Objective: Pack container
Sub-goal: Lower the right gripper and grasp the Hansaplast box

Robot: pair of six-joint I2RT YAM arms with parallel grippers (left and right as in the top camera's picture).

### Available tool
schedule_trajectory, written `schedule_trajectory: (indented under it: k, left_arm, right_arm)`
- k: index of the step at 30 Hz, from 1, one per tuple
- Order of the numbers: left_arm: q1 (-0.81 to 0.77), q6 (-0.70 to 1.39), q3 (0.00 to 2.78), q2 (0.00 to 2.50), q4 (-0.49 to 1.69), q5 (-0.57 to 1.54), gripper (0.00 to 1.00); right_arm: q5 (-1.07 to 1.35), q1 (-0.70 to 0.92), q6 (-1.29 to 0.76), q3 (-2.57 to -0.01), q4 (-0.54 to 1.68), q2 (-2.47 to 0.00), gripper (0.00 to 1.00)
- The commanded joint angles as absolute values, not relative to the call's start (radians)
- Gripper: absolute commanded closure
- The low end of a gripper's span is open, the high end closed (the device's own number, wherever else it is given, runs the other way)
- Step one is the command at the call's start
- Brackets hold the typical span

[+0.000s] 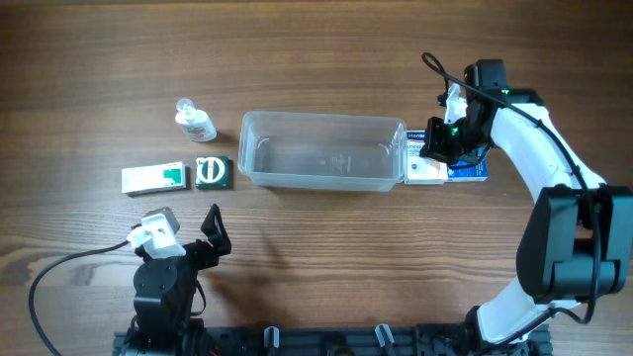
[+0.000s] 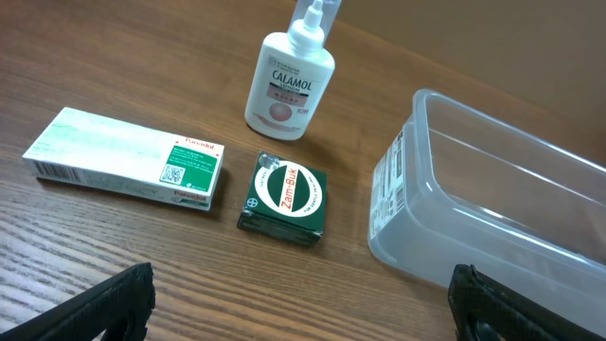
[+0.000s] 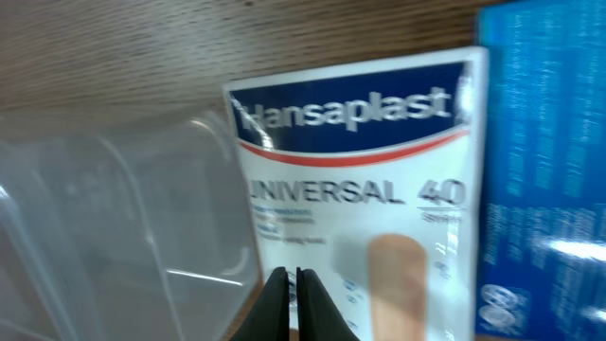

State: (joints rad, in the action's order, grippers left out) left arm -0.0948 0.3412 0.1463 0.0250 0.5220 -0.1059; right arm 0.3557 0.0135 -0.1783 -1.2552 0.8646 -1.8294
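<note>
The clear plastic container stands empty at the table's middle; it also shows in the left wrist view and the right wrist view. My right gripper is shut and empty, its fingertips just over a white Hansaplast box lying against the container's right end. A blue box lies right of it. My left gripper is open and empty near the front edge, well short of the small items.
Left of the container lie a white Calamol bottle, a dark green Zam-Buk box and a long white-and-green box. A cable loops at the front left.
</note>
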Motion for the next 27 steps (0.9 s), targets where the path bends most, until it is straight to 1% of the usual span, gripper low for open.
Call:
schedule_trajectory:
  k: [1, 11, 14, 16, 21, 27]
  left_arm:
    - [-0.087, 0.321, 0.144, 0.016, 0.519, -0.097, 0.0]
    - [-0.087, 0.321, 0.144, 0.016, 0.519, -0.098, 0.0]
    - [-0.087, 0.321, 0.144, 0.016, 0.519, -0.097, 0.0]
    - [-0.087, 0.321, 0.144, 0.016, 0.519, -0.098, 0.0]
    - [-0.087, 0.321, 0.144, 0.016, 0.519, -0.098, 0.0]
    - [-0.087, 0.321, 0.144, 0.016, 0.519, -0.098, 0.0]
  right_arm:
    - [0.448, 0.02, -0.157, -1.248, 0.849, -1.846, 0.96]
    - [0.453, 0.066, -0.16, -1.248, 0.822, -1.856, 0.96]
    - [0.424, 0.082, -0.169, -1.245, 0.804, -1.857, 0.96]
    - [0.375, 0.083, -0.214, -1.244, 0.796, -1.857, 0.96]
    - [0.366, 0.083, -0.211, -1.238, 0.79, -1.857, 0.96]
    - [0.367, 0.084, -0.223, -1.163, 0.718, -1.858, 0.95]
